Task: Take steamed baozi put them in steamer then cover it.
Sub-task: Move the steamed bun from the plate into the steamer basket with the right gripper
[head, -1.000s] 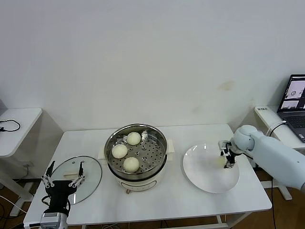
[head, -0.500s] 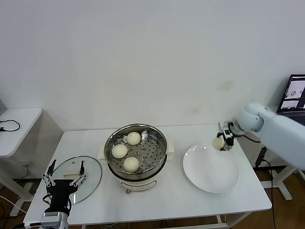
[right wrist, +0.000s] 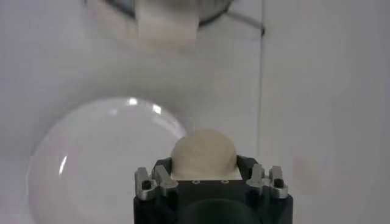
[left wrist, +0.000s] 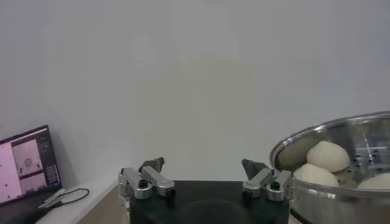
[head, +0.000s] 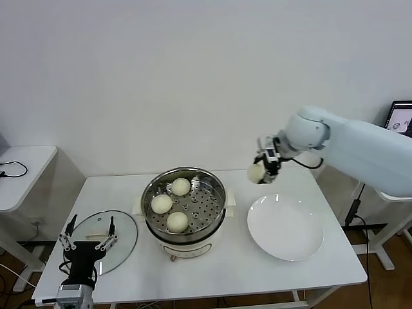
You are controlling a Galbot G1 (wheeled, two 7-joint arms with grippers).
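Three smooth off-white buns (head: 168,204) already in shiny round steel steamer (head: 185,213); fourth bun (head: 256,172) pinched in right hand (head: 264,168), airborne between steamer and flat white plate (head: 285,227). Risk: soft dough slipping mid-carry, or clipping steamer rim. Open tray room far right. Left hand (head: 87,239) spread, near clear glass lid (head: 103,233).

Head camera overlooks the table (head: 257,270); wrist cameras sit close behind their tools.

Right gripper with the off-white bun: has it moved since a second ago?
Yes. The right gripper, holding the round off-white bun, rose off the flat white plate and moved left toward the shiny steel steamer pot.
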